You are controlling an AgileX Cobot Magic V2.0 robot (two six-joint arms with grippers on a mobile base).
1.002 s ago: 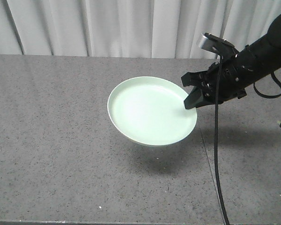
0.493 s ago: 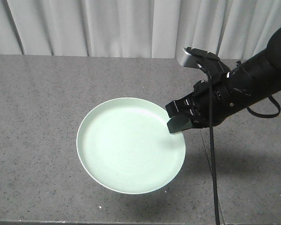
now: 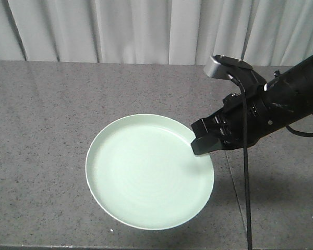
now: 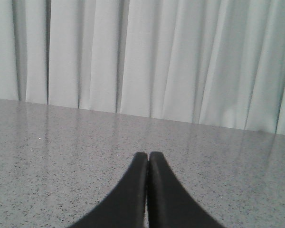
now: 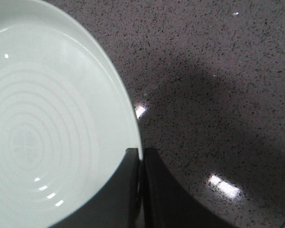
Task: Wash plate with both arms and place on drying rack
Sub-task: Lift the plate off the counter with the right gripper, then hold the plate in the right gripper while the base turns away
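The pale mint-green plate [image 3: 146,172] hangs above the grey speckled counter, face up and tilted toward the camera, held by its right rim. My right gripper [image 3: 200,146] is shut on that rim, coming in from the right on its black arm [image 3: 281,99]. In the right wrist view the plate [image 5: 42,128] fills the left side and the gripper [image 5: 140,154] pinches its edge. My left gripper [image 4: 148,156] is shut on nothing, low over the bare counter and pointing at the curtain. The drying rack is out of view.
The grey speckled counter [image 3: 47,114] runs across the whole front view, with a seam [image 3: 235,182] under the right arm. A white curtain [image 3: 135,31] closes the back. A black cable [image 3: 246,198] hangs from the right wrist to the front edge.
The right gripper carried the plate toward the camera, and the plate's face has turned more upward. Over the last half second it shifted only slightly.
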